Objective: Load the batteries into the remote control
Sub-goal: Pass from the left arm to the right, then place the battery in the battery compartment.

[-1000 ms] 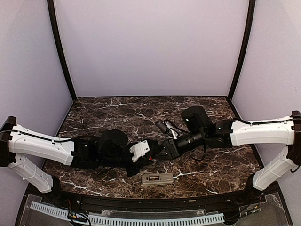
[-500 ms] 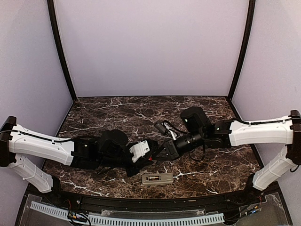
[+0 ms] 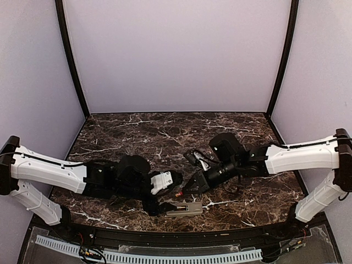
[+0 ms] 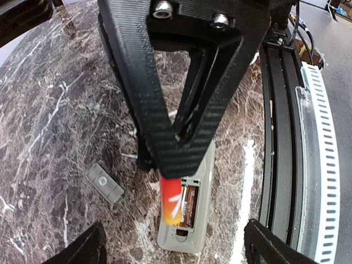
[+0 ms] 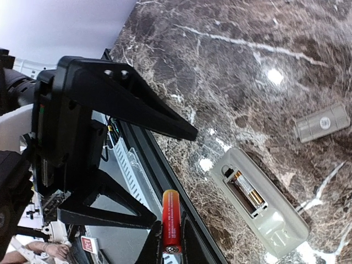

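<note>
**A:** Starting from the left: what is the left gripper [image 5: 174, 177] doing?

**B:** Its fingers [image 4: 82, 250] are spread wide and clasp nothing. It sits low over the marble table [image 3: 137, 132], close to the near edge.

**A:** Is anything lying near those fingers?

**B:** Yes. In the left wrist view a small flat grey battery cover [image 4: 104, 183] lies on the marble just ahead of the left-hand finger, apart from everything else. The remote control [image 4: 184, 239] lies in the gap between the two fingers, nearer the right-hand one. It is back side up with its battery bay uncovered.

**A:** Is the bay filled?

**B:** One battery [image 5: 246, 191] already lies in it, along one side, and the slot beside it is bare.

**A:** And the other battery?

**B:** The red battery [image 4: 171, 201] is pinched between the fingertips [image 5: 157, 242] of the right gripper [image 5: 171, 242], which are clamped on it near one end. The rest of it sticks out past the tips. From the left wrist camera it hangs tilted, with its free end over the edge of the open bay.

**A:** Does it touch the remote?

**B:** I cannot tell. In the overhead view the battery shows just beyond the remote, beside the right fingertips, and the two grippers are close together there.
</note>
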